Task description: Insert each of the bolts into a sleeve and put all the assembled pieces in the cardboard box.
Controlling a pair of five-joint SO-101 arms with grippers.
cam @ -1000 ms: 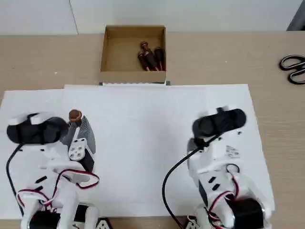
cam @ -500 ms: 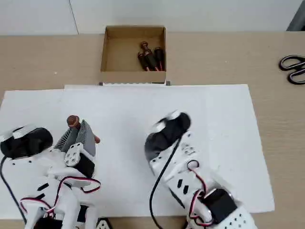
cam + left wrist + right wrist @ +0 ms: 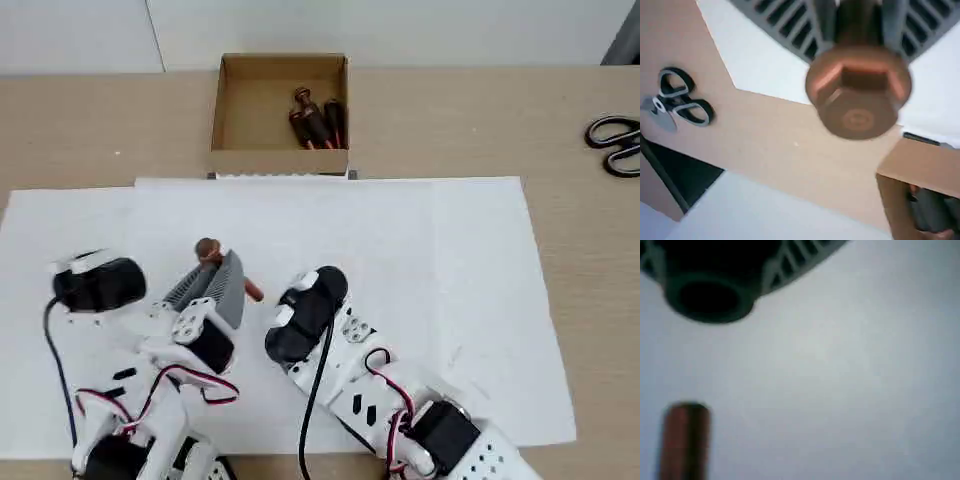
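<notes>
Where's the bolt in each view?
High view: bolt in the left tool, over the paper, left of centre.
Left wrist view: head facing the camera, gripped by the tool.
Right wrist view: its shaft end, opposite the sleeve.
Shared landmark: the white paper.

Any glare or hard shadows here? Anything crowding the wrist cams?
High view: even light, no glare on the white paper sheet, only faint shadows under the arms. Left wrist view: the copper-coloured hex-head bolt, clamped in the left gripper, looms large near the lens. Right wrist view: the dark round sleeve that arm carries blacks out one corner; no glare on the paper.
</notes>
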